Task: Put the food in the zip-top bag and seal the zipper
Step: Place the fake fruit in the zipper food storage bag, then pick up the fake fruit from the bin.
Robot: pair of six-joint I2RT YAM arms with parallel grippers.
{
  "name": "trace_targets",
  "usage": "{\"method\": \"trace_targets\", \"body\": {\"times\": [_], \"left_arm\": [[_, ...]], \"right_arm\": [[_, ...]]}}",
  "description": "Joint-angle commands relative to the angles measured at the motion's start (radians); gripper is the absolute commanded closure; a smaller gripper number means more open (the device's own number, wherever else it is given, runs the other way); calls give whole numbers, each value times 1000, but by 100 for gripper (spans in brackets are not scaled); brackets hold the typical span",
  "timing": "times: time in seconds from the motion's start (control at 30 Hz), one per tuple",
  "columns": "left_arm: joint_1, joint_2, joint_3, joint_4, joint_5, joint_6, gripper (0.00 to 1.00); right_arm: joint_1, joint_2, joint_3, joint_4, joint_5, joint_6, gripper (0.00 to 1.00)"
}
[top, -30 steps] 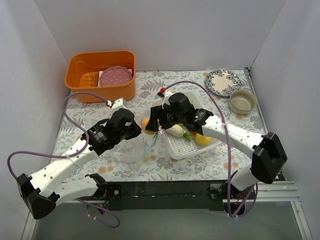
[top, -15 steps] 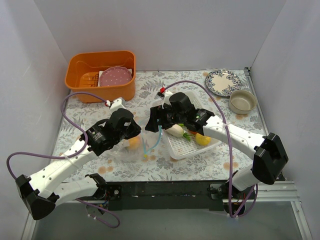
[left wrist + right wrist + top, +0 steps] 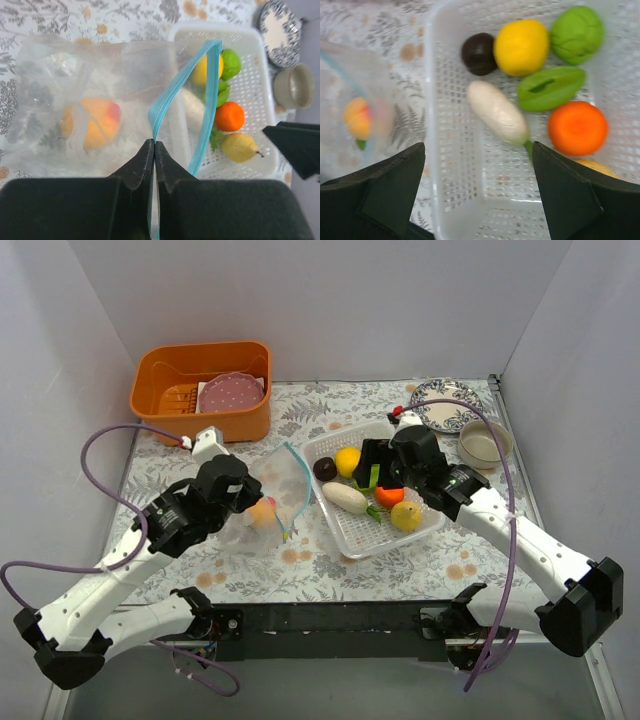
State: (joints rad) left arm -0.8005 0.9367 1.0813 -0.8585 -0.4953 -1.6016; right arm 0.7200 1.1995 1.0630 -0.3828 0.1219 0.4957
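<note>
The clear zip-top bag [image 3: 60,90] was held up near the middle of the worktop [image 3: 330,570], just left of the white mesh basket [image 3: 348,545], with its mouth turned toward the basket; the teal zipper [image 3: 206,100] was seen parted in an open loop. The left gripper [image 3: 154,146] was clenched on the left side of that zipper, the strip pinched between its jaws.

One peach-coloured toy fruit [image 3: 92,122] was lodged inside the bag; the rest of the food was kept in the basket: a dark brown ball [image 3: 478,52], a yellow round piece [image 3: 521,46], a green round piece [image 3: 576,27], a green pod-shaped piece [image 3: 550,87], a white oblong piece [image 3: 497,112], an orange round piece [image 3: 577,127] and a yellow pear-shaped piece [image 3: 240,146].

The right gripper [image 3: 477,150] was held above the basket, released, its jaws spread wide with nothing between them.

An orange tub [image 3: 245,422] holding a pink plate [image 3: 230,393] was set at the far left corner; a patterned plate [image 3: 445,403] and a beige bowl [image 3: 485,443] were set at the far right corner.
</note>
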Motion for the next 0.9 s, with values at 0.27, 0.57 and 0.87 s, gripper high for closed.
{"method": "trace_targets", "body": {"times": [0.27, 0.57, 0.87], "left_arm": [[-2, 8, 23, -14, -29, -4, 100], [-2, 42, 16, 38, 35, 23, 100], [-2, 86, 29, 43, 60, 35, 100]], "right_arm": [[-70, -52, -101, -234, 147, -69, 3], [-70, -44, -130, -272, 206, -65, 2], [-76, 37, -179, -268, 217, -63, 2]]}}
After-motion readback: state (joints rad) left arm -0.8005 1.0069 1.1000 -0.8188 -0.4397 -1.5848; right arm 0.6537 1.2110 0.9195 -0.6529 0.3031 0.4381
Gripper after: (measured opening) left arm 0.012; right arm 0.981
